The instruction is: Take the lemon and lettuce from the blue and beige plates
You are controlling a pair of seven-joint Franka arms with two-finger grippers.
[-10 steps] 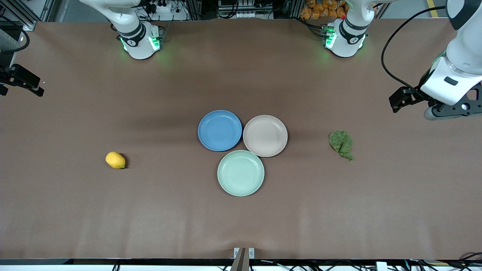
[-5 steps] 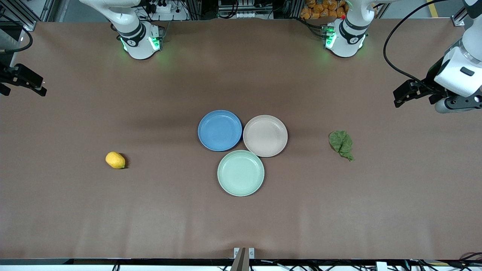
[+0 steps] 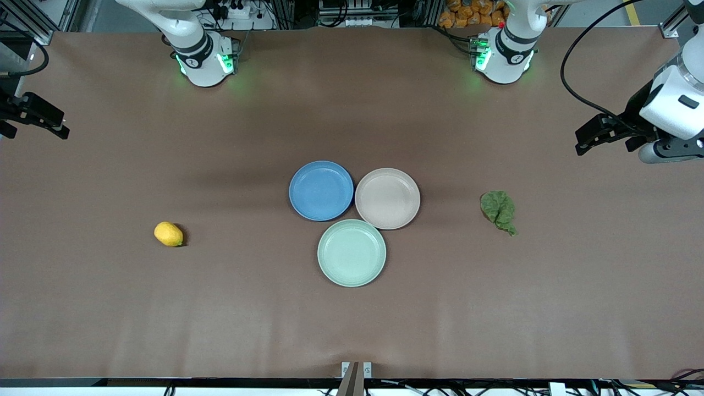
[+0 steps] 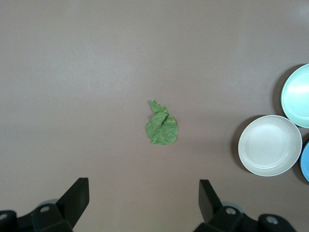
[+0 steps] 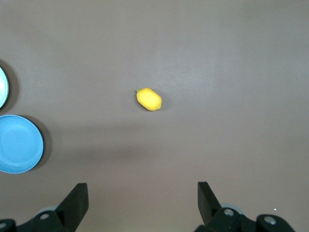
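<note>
Tabletop [image 3: 352, 330]: blue plate [image 3: 321, 190] and beige plate [image 3: 387, 198] touch at centre, both bare. Lettuce [image 3: 499, 210] toward left arm's end: limp, light, pinch the stem. Lemon [image 3: 168, 234] toward right arm's end: firm, rolls, grip across its middle. Left end effector [image 4: 144, 203] and right end effector [image 5: 143, 202] high, fingers apart.

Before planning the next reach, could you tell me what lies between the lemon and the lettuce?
In the front view, the blue plate and beige plate lie between the lemon and the lettuce, with bare table either side.

lemon [image 3: 168, 234] yellow | lettuce [image 3: 499, 210] green (crinkled) | plates blue [image 3: 321, 191], beige [image 3: 387, 198], mint [image 3: 351, 253]
</note>
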